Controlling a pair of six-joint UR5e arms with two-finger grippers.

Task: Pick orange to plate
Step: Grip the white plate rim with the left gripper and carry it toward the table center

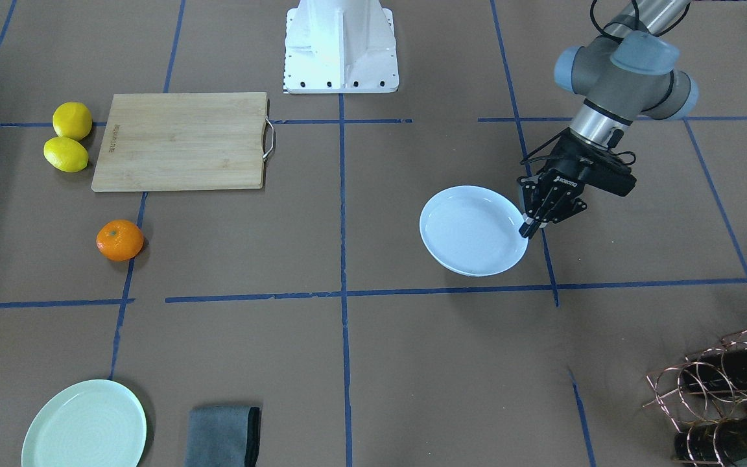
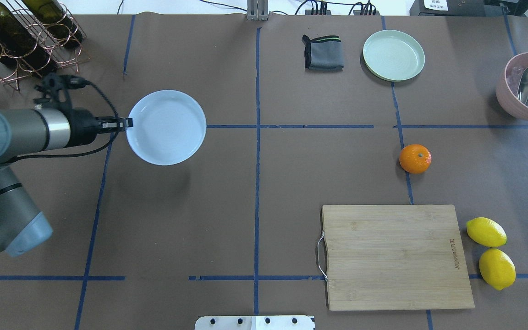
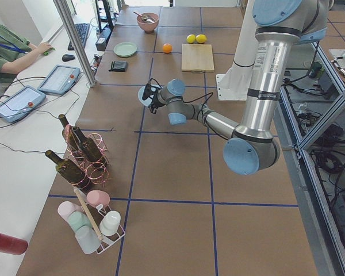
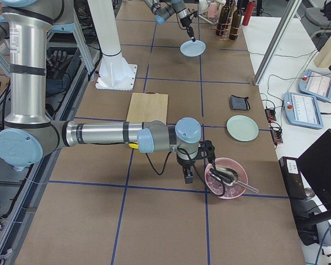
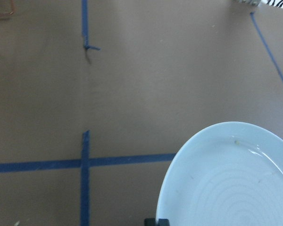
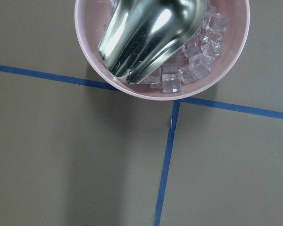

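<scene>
The orange sits alone on the brown table, on the robot's right half beyond the cutting board. The pale bluish-white plate is on the left half, and its shadow suggests it hangs well above the table. My left gripper is shut on the plate's rim; the left wrist view shows the plate close below. My right gripper hovers far from the orange, beside the pink bowl; it is open.
A wooden cutting board lies near the robot's right, with two lemons beside it. A mint-green plate and grey cloth lie at the far edge. A pink bowl holds ice and a scoop. A wine rack stands far left.
</scene>
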